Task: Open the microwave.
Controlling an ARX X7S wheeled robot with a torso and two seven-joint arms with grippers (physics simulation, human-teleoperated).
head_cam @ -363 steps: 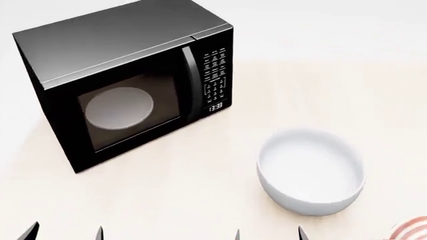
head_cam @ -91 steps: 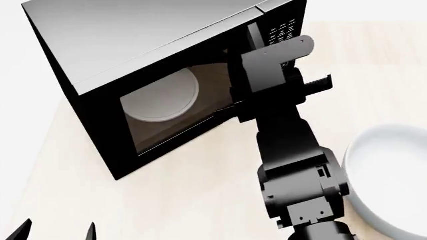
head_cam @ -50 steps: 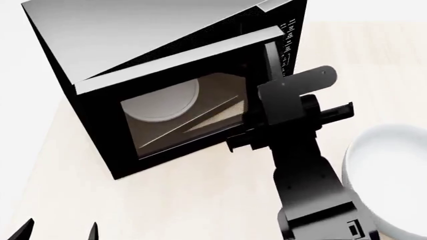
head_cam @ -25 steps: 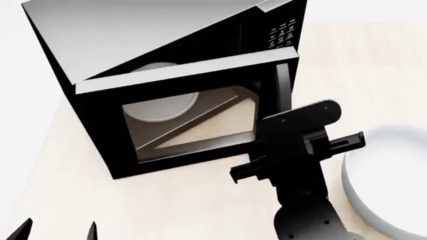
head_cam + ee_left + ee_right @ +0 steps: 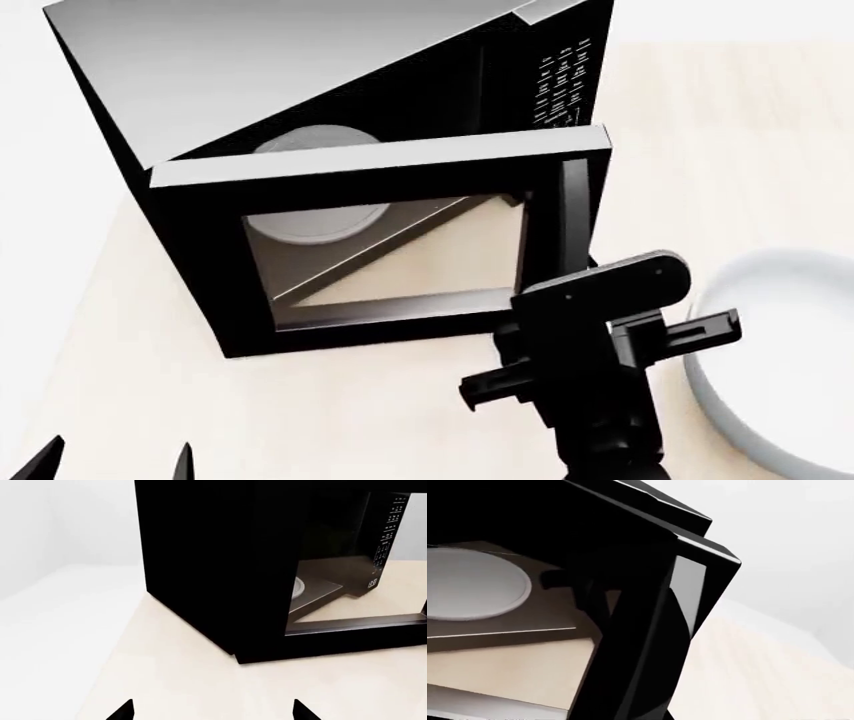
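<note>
At the near left edge of the head view, the left gripper [image 5: 118, 462] shows only as two dark fingertips [image 5: 40, 460] set apart with nothing between them, so it is idle and spread; its wrist camera looks at the microwave's black left side.

The microwave [image 5: 267, 70] stands on the pale wooden table [image 5: 374, 420], toward the far left of the scene. Its glass-windowed door [image 5: 380, 255] is swung partway out from a hinge at its left, and a wedge-shaped gap shows between the door's top edge and the cabinet. The white turntable plate [image 5: 314, 215] is visible through the glass and over the door. The keypad [image 5: 561, 85] is uncovered on the right of the cabinet.

The vertical bar handle [image 5: 574, 215] is at the door's right edge, and the right gripper [image 5: 577, 290] sits just at its lower end. Whether its jaws clasp the bar I cannot tell: the wrist block hides them.

At the right edge sits a white bowl [image 5: 774, 360].

The opening step looks well underway but unfinished. The next move likely calls for drawing the handle nearer and leftward along the door's arc, keeping the arm off the bowl.
</note>
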